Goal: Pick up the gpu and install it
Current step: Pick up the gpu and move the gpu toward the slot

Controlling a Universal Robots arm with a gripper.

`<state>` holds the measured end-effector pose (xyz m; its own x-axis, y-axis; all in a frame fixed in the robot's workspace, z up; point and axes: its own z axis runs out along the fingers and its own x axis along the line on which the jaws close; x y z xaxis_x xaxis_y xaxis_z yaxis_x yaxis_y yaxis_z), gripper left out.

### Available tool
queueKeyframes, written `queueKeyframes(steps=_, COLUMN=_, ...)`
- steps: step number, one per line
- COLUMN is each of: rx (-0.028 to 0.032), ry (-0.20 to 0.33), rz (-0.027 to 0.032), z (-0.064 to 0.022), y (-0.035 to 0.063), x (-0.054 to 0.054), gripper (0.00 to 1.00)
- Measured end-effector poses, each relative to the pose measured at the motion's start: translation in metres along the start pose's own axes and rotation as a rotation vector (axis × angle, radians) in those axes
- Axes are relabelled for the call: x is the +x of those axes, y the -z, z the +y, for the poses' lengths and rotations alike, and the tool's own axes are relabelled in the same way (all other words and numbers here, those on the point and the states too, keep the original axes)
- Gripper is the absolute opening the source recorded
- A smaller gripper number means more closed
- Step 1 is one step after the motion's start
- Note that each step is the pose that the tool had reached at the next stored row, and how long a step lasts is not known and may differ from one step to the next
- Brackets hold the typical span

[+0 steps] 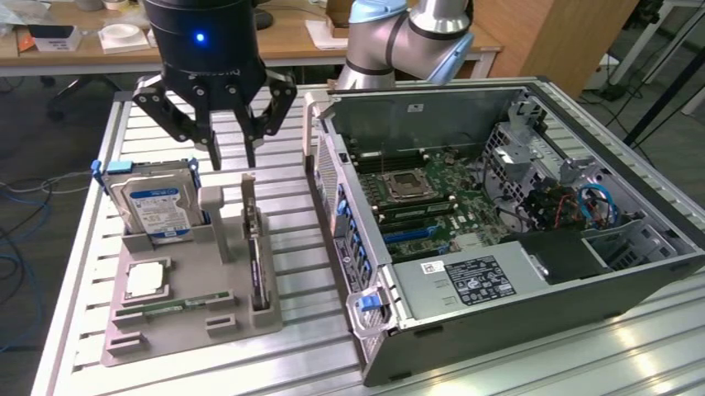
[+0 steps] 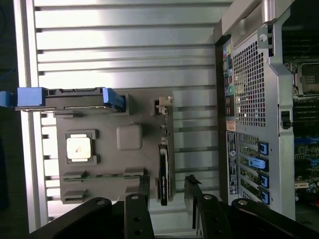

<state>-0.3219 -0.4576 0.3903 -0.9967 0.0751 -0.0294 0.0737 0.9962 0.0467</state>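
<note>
No writing is clear enough to read. The hard drive (image 1: 154,206) stands upright at the far corner of the grey holder (image 1: 187,322), toward the exterior view's left. It carries a blue-and-white label whose print is too small to tell. Inside the open computer case (image 1: 529,330), a black label (image 1: 476,279) with white print and symbols lies on the grey metal box at the near end. A small white sticker (image 1: 432,266) sits just beside it. On the case's rear panel, a narrow printed strip (image 2: 232,162) runs beside the slots, also unreadable.
</note>
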Motion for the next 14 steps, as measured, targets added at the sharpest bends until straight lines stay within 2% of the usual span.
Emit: queueKeyframes(steps=14, rx=-0.0001, ry=0.000, rz=0.0000, z=-0.0002, y=-0.0048, x=0.0001, gripper=0.42)
